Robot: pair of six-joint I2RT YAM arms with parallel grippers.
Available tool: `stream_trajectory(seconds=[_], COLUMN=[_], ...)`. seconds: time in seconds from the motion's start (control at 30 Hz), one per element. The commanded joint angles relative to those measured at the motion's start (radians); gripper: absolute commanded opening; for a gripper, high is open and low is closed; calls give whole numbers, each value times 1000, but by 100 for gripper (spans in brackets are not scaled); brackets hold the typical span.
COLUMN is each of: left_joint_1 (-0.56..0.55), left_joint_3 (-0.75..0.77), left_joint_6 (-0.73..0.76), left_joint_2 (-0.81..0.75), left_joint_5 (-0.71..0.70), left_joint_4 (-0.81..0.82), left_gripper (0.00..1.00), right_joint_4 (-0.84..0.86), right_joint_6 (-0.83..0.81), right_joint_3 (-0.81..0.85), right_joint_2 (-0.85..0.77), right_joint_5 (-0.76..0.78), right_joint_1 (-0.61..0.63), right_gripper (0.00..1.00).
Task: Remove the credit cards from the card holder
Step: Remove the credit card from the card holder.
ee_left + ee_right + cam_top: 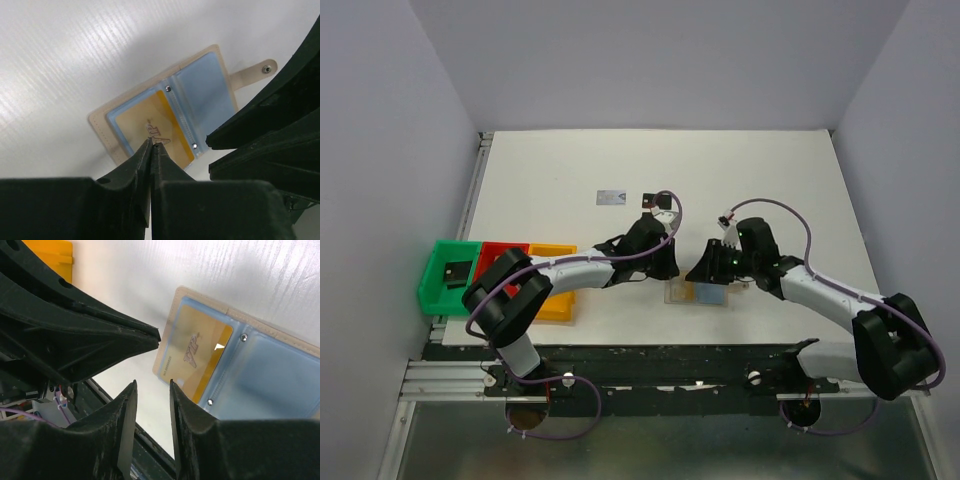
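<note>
Top external view takes in the white bench (pixel 770 170), both arms leaning over the open card holder (pixel 705 294) near its front edge, and it alone shows a silver-grey card (pixel 611 196) and what looks like a black card (pixel 649 199) lying well behind. Left wrist view shows the left gripper (pixel 151 146) pressed closed, tip over the gold card (pixel 145 117) in its sleeve, while the right wrist view shows the right gripper (pixel 150 387) slightly parted beside the holder's edge. I'd reckon the card wants sliding flat along the sleeve with the other gripper pinning the holder, or it will skate.
</note>
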Motion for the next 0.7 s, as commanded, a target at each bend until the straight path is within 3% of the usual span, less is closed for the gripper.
stream_trajectory(seconds=[0.0,0.67], left_joint_1=[5,5], left_joint_3=[-9,-20], left_joint_6=[-21,-29], left_joint_2=[20,38], left_joint_5=[-51,-44], left_joint_4=[-33,-13], left_gripper=[14,13], right_joint_4=[77,89], right_joint_6=[26,29], right_joint_3=[-21,-40], right_joint_2=[54,170], right_joint_5=[-20,69], right_joint_1=[-5,-5], right_gripper=[40,42])
